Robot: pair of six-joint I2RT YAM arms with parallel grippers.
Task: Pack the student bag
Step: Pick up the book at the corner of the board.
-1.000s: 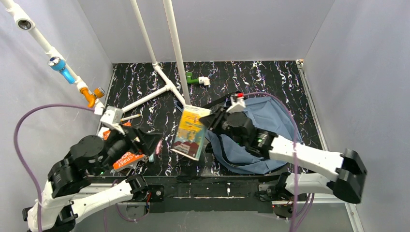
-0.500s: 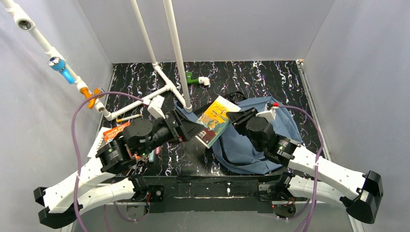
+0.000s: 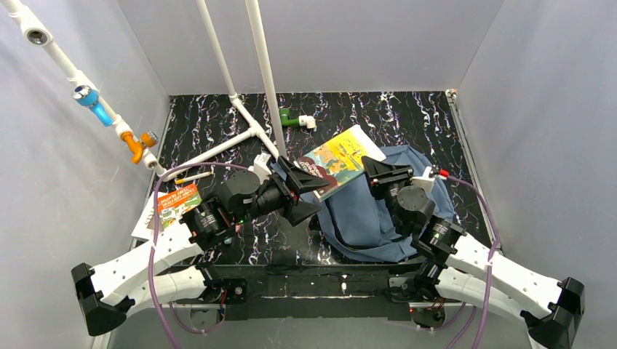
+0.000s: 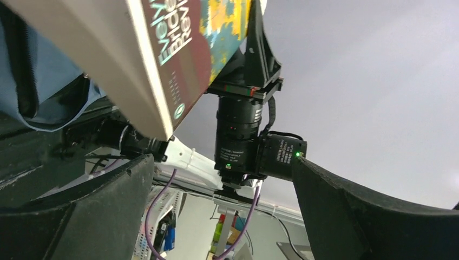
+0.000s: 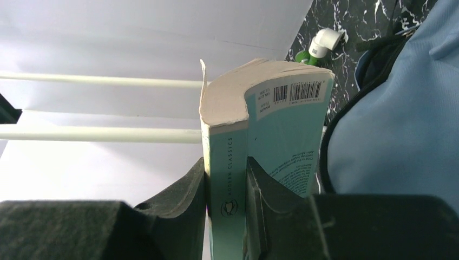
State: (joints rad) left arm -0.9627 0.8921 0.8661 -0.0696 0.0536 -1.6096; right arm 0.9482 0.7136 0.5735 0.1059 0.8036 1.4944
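Two arms [image 3: 145, 256] over a black marbled tabletop [image 3: 407, 116], grey walls [image 3: 327, 43] around: right gripper [image 3: 372, 170] clamps a paperback [image 3: 338, 155] above the student bag [image 3: 371, 218]; left gripper [image 3: 311, 193] gapes wide beside it.

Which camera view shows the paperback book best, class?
Top external: the paperback book shows most of its front cover, held over the student bag. Right wrist shows spine and barcoded back clamped in the right gripper; left wrist only a corner.
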